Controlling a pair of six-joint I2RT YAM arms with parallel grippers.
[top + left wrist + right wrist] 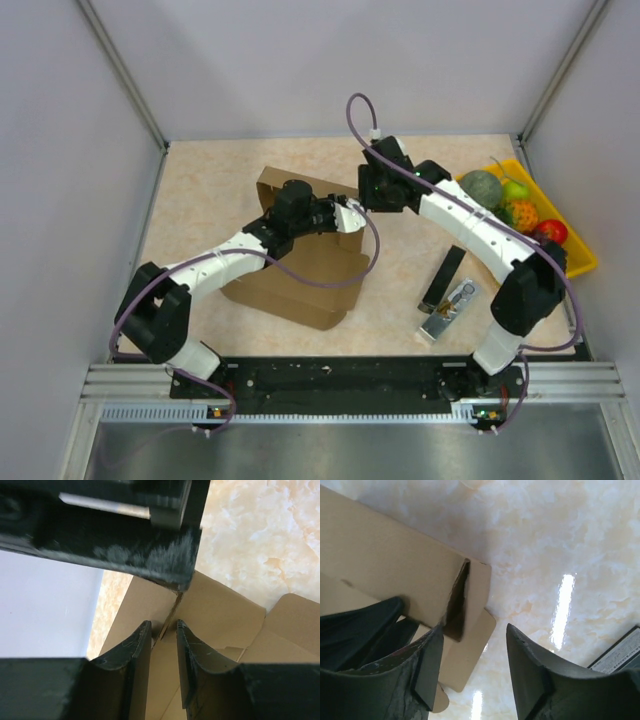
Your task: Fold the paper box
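Observation:
The paper box (300, 275) is brown cardboard, partly raised, left of the table's middle. Both grippers meet at its far right corner. My left gripper (345, 213) reaches in from the left. In the left wrist view its fingers (162, 625) stand a narrow gap apart, straddling a cardboard wall edge of the box (220, 605). My right gripper (362, 203) hangs over the same corner. In the right wrist view it (475, 630) is open, its left finger beside the folded corner and rounded flap of the box (385, 565), with nothing between the jaws.
A yellow tray (580, 260) with fruit (515, 205) sits at the right edge. A black bar (443, 278) and a silver object (447, 310) lie on the table right of the box. Grey walls close in the table on three sides.

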